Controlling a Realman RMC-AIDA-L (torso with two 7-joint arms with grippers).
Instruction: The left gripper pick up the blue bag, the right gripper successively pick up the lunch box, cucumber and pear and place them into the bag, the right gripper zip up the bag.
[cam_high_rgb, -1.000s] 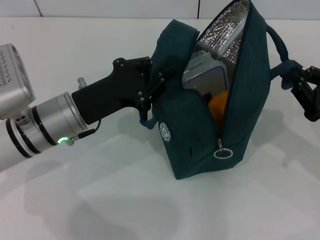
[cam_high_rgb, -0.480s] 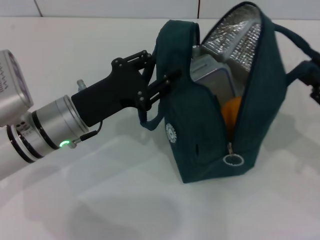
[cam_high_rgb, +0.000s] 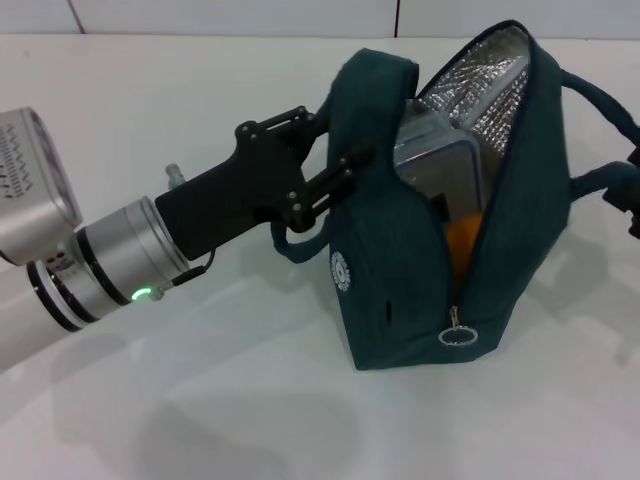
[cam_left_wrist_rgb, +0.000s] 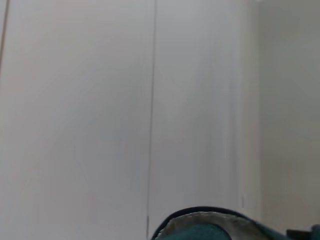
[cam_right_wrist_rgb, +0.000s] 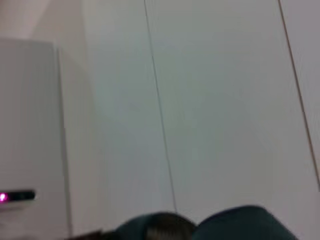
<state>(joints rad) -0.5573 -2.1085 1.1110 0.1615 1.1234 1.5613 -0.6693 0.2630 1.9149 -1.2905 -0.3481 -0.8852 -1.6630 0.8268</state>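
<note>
The blue bag stands on the white table with its top zipper open and the silver lining showing. Inside it I see the grey lunch box and the orange pear. The cucumber is hidden. The zipper's ring pull hangs at the near end. My left gripper is part open at the bag's left handle and side. My right gripper shows only as a sliver at the right edge, where the right handle is stretched taut to it. A bit of the bag shows in the left wrist view and the right wrist view.
The white tabletop stretches around the bag, with a tiled wall behind. The right wrist view shows a white cabinet with a small pink light.
The bag has shifted right and its mouth has opened wider. The right gripper has moved right, almost out of the head view. The left gripper has followed the bag to the right.
</note>
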